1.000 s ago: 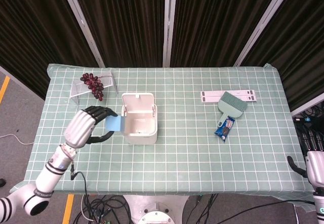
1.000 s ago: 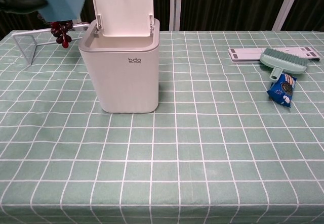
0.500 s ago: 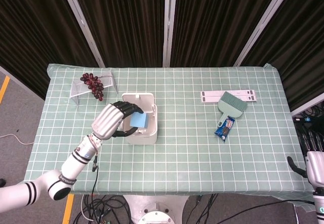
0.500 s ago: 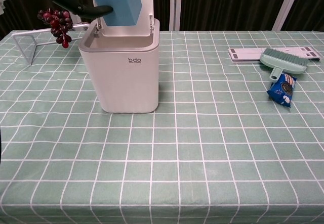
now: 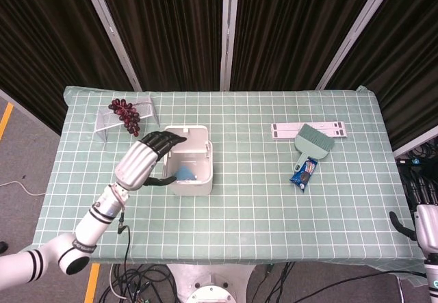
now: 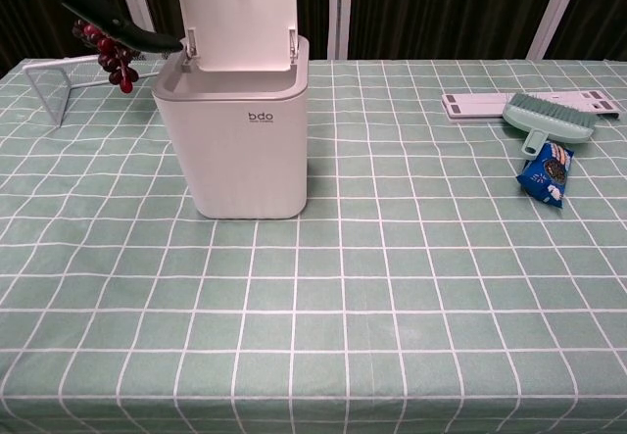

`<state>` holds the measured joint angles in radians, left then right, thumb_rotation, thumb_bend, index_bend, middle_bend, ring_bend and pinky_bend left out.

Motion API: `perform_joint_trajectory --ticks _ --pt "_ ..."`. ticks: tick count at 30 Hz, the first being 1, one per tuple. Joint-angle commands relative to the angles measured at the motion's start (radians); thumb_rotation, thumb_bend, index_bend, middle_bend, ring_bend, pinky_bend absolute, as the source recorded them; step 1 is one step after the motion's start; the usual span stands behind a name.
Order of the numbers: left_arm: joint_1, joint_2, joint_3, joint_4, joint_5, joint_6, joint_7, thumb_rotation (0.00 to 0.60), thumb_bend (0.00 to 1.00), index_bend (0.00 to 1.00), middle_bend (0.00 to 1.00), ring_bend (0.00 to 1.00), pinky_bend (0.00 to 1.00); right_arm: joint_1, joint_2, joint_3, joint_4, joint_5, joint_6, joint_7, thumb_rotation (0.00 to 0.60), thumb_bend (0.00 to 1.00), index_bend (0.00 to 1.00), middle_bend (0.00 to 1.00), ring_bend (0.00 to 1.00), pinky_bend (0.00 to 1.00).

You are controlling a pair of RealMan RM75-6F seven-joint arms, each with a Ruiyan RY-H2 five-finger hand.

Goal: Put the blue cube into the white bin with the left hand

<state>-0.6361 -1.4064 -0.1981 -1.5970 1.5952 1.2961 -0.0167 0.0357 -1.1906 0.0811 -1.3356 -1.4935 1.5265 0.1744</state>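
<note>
The blue cube [image 5: 185,174] lies at the bottom of the white bin [image 5: 203,183], seen from above in the head view. The bin [image 6: 247,150] stands with its lid flipped up [image 6: 237,13]. My left hand [image 5: 142,159] hovers just left of the bin's rim, fingers spread and holding nothing; in the chest view only its dark fingers [image 6: 103,13] show at the top left. My right hand [image 5: 426,226] is at the lower right edge, off the table, and its fingers can be made out.
A bunch of dark grapes [image 5: 125,115] hangs on a clear stand [image 5: 104,120] at the back left. A green brush [image 5: 313,141], a white strip [image 5: 308,130] and a blue snack packet [image 5: 302,172] lie on the right side.
My left hand let go of the blue cube over the bin, and the cube dropped inside. The hand has since drawn back to the left with fingers spread.
</note>
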Motion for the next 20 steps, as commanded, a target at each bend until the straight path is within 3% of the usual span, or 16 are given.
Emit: perform_joint_trajectory --ticks 1,3,11,16,20 --pt "0.075 0.034 0.032 -0.013 0.038 0.109 0.132 0.6 0.08 0.21 0.24 0.19 0.26 -0.002 0.001 -0.001 -0.001 -0.003 0.004 0.0 0.6 0.22 0.0 0.0 0.0 0.0" --pt "0.139 0.046 0.071 -0.012 0.056 0.183 0.182 0.6 0.08 0.25 0.25 0.19 0.27 -0.003 0.001 -0.002 -0.001 -0.006 0.007 -0.001 0.6 0.22 0.0 0.0 0.0 0.0" --pt "0.384 0.116 0.223 0.067 0.037 0.369 0.173 0.6 0.08 0.29 0.27 0.19 0.26 -0.007 0.003 -0.004 -0.015 -0.026 0.034 -0.018 0.6 0.22 0.0 0.0 0.0 0.0" --pt "0.482 0.148 0.272 0.109 -0.062 0.343 0.244 0.6 0.08 0.26 0.24 0.15 0.19 -0.004 0.006 -0.007 -0.045 -0.042 0.043 -0.046 0.6 0.22 0.0 0.0 0.0 0.0" --pt "0.511 0.16 0.271 0.086 -0.105 0.322 0.257 0.6 0.08 0.22 0.19 0.11 0.16 0.001 0.0 -0.011 -0.065 -0.053 0.041 -0.071 0.6 0.22 0.0 0.0 0.0 0.0"
